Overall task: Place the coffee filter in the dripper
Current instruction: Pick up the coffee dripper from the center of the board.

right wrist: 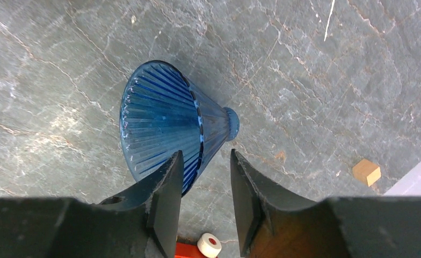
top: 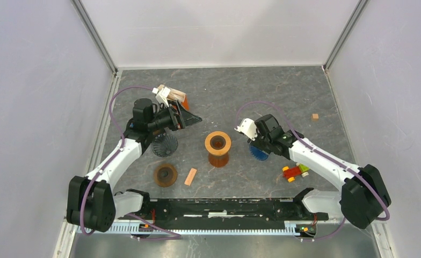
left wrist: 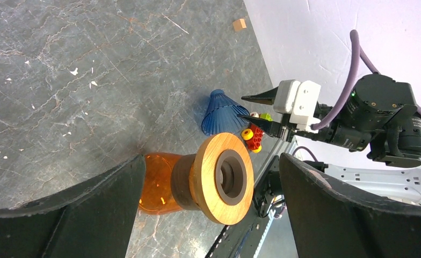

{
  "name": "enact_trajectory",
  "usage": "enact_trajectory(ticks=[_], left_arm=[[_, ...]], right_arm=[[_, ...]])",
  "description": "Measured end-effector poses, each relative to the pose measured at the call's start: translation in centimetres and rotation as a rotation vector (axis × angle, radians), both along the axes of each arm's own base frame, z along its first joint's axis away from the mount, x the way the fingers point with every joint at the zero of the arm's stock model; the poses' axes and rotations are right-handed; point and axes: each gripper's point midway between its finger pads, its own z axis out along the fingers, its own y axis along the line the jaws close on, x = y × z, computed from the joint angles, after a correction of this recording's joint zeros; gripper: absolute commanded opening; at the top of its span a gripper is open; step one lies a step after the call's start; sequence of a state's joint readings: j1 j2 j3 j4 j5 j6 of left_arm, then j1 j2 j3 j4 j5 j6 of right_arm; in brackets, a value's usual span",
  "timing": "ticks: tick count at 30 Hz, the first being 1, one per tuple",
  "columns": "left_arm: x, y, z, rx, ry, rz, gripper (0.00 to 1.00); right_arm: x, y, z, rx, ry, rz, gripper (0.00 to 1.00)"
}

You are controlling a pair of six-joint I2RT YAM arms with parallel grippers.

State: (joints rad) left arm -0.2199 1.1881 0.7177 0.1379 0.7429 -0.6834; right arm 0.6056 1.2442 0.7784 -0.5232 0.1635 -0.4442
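Right at our right gripper (right wrist: 205, 156), the two fingers sit partway drawn in, one on each side of the lower rim wall of the blue ribbed cone (right wrist: 160, 118), with a gap showing between them, so we judge they are not yet pinching it. We take this cone for the coffee filter; it lies on its side on the table (right wrist: 316, 59), mouth towards the gripper and tip pointing away. The step in hand, as we read it, is the grasp. Next we need to close on that thin wall, lift, turn the tip down, carry the cone leftward and lower it into the dripper (top: 218, 145). A one-sided pinch may let the cone swing, so the closing wants care. Just beside, on the base side, lies a red, yellow and green toy (top: 294, 172), clear of that route. The dripper, an orange vessel with a wooden collar, stands upright mid-table with nothing in its mouth. Beyond it our left gripper (top: 189, 118) hangs spread wide and holds nothing; it is near enough to crowd the approach. Under that arm lies a dark ribbed cone (top: 164, 144), with a brown disc (top: 165, 174) and an orange block (top: 190, 176) nearer the bases. Farthest off are a white-and-orange object (top: 168, 95) we cannot identify and a small wooden cube (top: 315, 116).
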Motion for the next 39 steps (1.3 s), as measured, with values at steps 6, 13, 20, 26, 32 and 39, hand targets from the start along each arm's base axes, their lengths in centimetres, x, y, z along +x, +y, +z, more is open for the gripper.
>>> enact_trajectory(ticks=[6,13,20,26,32,39], left_arm=[[0.0,0.0,0.0,-0.001,-0.005,-0.001,1.00],[0.0,0.0,0.1,-0.003,-0.009,-0.003,1.00],[-0.3,-0.1,0.2,-0.007,-0.010,-0.018,1.00],[0.3,0.0,1.7,0.083,-0.046,-0.058,1.00],[2.1,-0.3,7.6,0.197,-0.215,-0.123,1.00],[-1.2,-3.9,11.8,0.312,-0.369,-0.268,0.99]], right_arm=[[0.0,-1.1,-0.4,-0.054,-0.012,-0.014,0.36],[-0.2,-2.1,-1.1,-0.097,-0.021,-0.028,0.25],[0.8,-2.5,-0.2,-0.108,-0.063,-0.045,0.00],[3.3,-0.8,5.8,-0.011,-0.132,-0.048,0.00],[6.1,2.9,16.6,0.199,-0.288,-0.005,0.00],[6.7,7.6,24.0,0.441,-0.317,0.088,0.00]])
